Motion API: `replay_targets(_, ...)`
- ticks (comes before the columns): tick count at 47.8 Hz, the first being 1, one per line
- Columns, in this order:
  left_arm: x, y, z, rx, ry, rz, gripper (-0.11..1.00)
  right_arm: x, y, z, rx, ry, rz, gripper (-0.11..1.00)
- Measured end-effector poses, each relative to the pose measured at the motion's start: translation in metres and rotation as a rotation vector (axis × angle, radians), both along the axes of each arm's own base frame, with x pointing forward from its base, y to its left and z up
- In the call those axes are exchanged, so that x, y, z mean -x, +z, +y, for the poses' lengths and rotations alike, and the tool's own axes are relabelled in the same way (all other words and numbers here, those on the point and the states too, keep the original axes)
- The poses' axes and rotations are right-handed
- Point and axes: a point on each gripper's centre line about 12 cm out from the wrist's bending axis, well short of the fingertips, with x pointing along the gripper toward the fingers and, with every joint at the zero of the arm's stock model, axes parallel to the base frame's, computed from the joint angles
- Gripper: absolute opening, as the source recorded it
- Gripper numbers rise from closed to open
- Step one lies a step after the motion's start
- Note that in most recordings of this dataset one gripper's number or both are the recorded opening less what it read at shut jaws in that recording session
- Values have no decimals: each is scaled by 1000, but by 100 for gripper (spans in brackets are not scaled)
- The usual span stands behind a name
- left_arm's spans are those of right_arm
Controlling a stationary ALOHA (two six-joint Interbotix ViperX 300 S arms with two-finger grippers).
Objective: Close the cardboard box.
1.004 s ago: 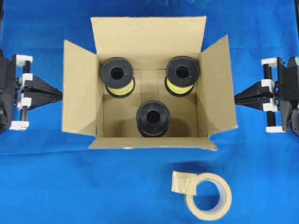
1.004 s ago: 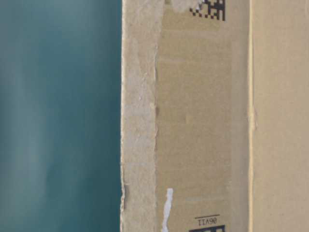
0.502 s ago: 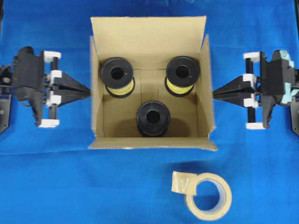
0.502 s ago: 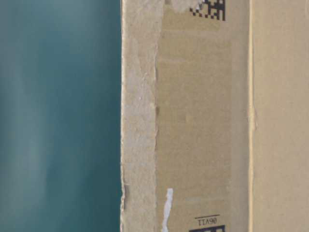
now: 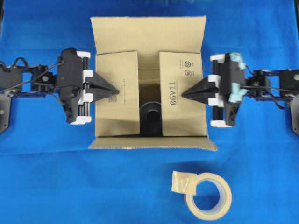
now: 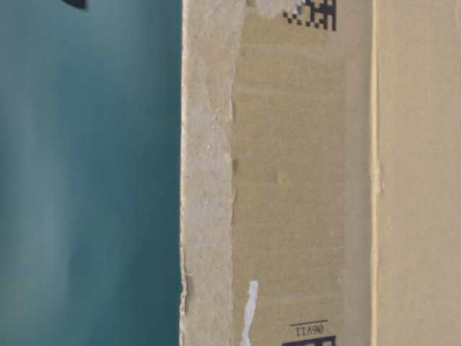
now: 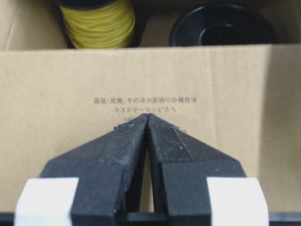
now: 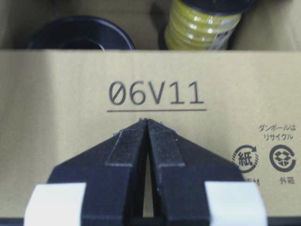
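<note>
Cardboard box [image 5: 149, 84] mid-table on blue cloth. Both side flaps just folded inward, down from upright. Left gripper [image 5: 115, 91] and right gripper [image 5: 183, 94] pinched closed, empty, pressing them. Front and back flaps remaining.

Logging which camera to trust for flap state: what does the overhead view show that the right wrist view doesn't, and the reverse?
Only the overhead view shows the whole cardboard box, both side flaps folded inward with a gap between them, the far flap upright, the left gripper, and the tape roll on the blue cloth.

Only the right wrist view shows a yellow-wound spool inside the box.

Both show the right gripper, fingers together, tip on the flap printed 06V11, and a black spool in the gap.
</note>
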Motion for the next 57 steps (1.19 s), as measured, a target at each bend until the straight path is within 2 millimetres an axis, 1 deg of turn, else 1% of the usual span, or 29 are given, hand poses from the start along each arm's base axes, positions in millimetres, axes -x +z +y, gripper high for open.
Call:
replay_targets(5,-6,-6,2,2,6,12,0,-7,-6,-1,1,-1,17,0)
replay_targets(11,-10,-9,2,1,5,20,0,-11,-5,-2,0,-4,14,0)
replay_targets(22,-15,-5,4,-1,9,-8,0,-11,-5,-3,0,-5,14,0)
replay_targets(32,-25,1,13,-6,32,-33,0,-12,-5,-3,-1,-8,12,0)
replay_targets(38,-36,7,22,-14,51,-51,0,-12,-4,-3,1,-7,9,0)
replay_targets(44,-49,12,38,-41,80,-67,0,-12,-4,-3,2,-4,8,0)
replay_targets(52,-68,20,55,-90,93,-89,0,-12,-5,-3,0,-7,12,0)
replay_targets(57,-77,21,65,-116,103,-92,0,-12,-4,-3,2,-6,11,0)
